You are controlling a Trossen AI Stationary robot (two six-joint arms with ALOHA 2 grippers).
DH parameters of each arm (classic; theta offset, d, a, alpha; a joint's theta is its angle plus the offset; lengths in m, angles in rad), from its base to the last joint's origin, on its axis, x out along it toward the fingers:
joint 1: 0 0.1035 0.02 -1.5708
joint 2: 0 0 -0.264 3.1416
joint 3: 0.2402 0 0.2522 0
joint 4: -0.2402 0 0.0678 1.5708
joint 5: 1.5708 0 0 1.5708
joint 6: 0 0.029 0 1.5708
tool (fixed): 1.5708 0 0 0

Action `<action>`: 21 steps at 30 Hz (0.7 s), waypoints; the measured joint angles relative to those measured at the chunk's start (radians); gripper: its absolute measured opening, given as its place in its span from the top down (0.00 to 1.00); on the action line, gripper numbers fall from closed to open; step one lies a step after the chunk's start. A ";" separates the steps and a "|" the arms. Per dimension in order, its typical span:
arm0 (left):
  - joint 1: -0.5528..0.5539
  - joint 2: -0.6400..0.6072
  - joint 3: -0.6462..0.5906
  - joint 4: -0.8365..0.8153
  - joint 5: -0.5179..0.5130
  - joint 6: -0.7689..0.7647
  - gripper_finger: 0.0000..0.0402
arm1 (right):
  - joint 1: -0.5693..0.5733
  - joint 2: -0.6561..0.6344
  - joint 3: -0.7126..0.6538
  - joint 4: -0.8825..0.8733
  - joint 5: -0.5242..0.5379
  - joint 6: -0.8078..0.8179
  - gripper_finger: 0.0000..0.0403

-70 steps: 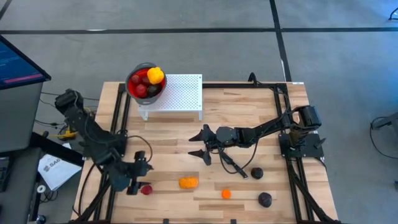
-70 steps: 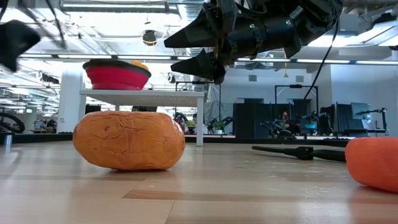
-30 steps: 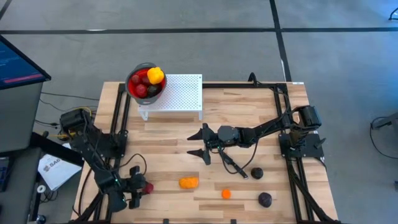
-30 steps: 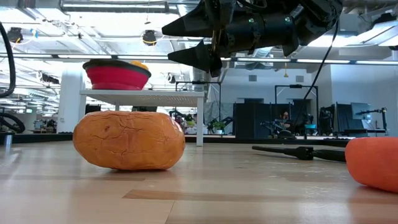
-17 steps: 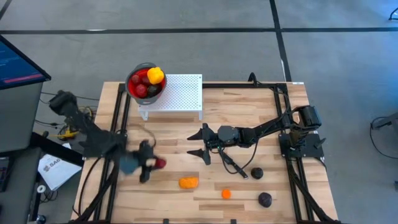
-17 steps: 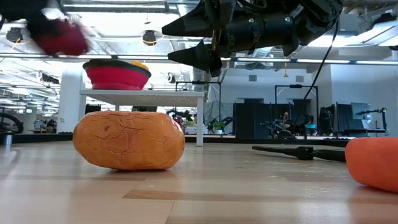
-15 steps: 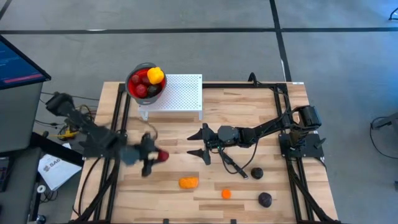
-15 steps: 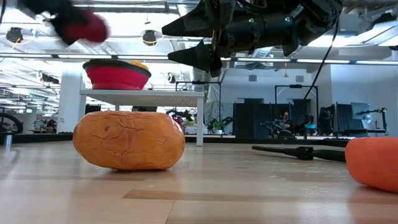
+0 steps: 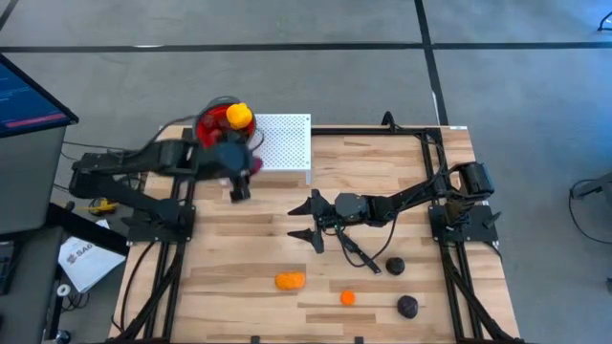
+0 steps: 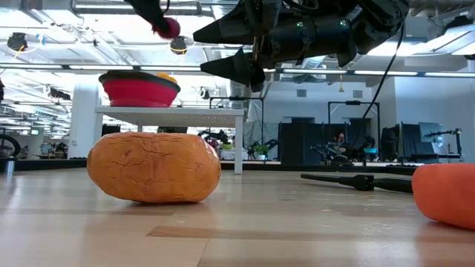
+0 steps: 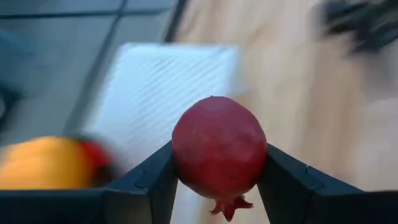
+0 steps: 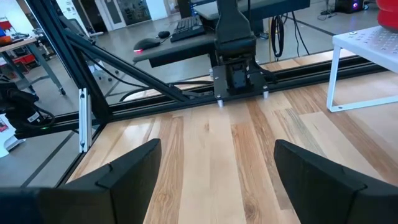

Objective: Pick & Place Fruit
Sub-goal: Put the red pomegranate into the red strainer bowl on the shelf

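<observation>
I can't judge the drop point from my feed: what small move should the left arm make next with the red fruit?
Probably ease it over the red colander before releasing. The left gripper holds the dark red fruit between its fingers, beside the white stand, not clearly above the bowl.

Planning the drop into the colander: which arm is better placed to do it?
The left arm. Its claw is shut on the red pomegranate and sits right beside the red colander on the white stand. The right claw hangs open and empty over mid-table.
</observation>
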 joint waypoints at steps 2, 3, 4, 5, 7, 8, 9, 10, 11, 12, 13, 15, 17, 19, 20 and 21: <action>0.061 0.037 0.050 -0.065 -0.061 0.118 0.55 | 0.000 0.000 0.000 -0.003 0.000 0.000 0.24; 0.088 0.050 0.066 -0.085 -0.097 0.192 0.55 | 0.000 0.000 0.000 -0.005 0.000 0.000 0.24; 0.113 0.056 0.073 -0.093 -0.135 0.264 0.55 | 0.000 0.000 0.000 -0.008 0.000 0.000 0.24; 0.133 0.058 0.073 -0.097 -0.179 0.339 0.55 | 0.000 0.000 0.000 -0.010 0.000 0.000 0.24; 0.174 0.063 0.073 -0.099 -0.257 0.501 0.54 | 0.000 0.000 0.000 -0.013 0.000 0.000 0.24; 0.193 0.065 0.073 -0.099 -0.285 0.569 0.53 | 0.000 0.000 0.000 -0.013 0.000 0.000 0.24; 0.212 0.065 0.073 -0.099 -0.301 0.627 0.52 | 0.001 0.000 0.000 -0.014 0.000 0.000 0.24; 0.232 0.064 0.073 -0.098 -0.303 0.686 0.51 | 0.001 0.000 0.000 -0.015 0.000 0.000 0.24; 0.252 0.064 0.073 -0.099 -0.299 0.738 0.51 | 0.001 0.000 0.000 -0.015 0.000 0.000 0.24; 0.270 0.064 0.072 -0.098 -0.294 0.787 0.50 | 0.001 0.000 0.000 -0.015 0.000 0.000 0.24; 0.286 0.064 0.072 -0.098 -0.290 0.838 0.49 | 0.001 0.000 0.000 -0.015 0.000 0.000 0.24; 0.315 0.064 0.072 -0.098 -0.290 0.930 0.49 | 0.001 0.000 0.000 -0.015 0.000 0.000 0.24; 0.335 0.065 0.071 -0.098 -0.285 1.019 0.49 | 0.001 0.000 0.000 -0.014 0.000 0.000 0.24; 0.345 0.073 0.071 -0.098 -0.282 1.102 0.49 | 0.001 0.000 0.000 -0.014 0.000 0.000 0.24; 0.348 0.078 0.071 -0.098 -0.279 1.137 0.49 | 0.001 0.000 0.000 -0.014 0.000 0.000 0.24; 0.351 0.083 0.070 -0.098 -0.275 1.175 0.49 | 0.001 0.000 0.000 -0.013 0.000 0.000 0.24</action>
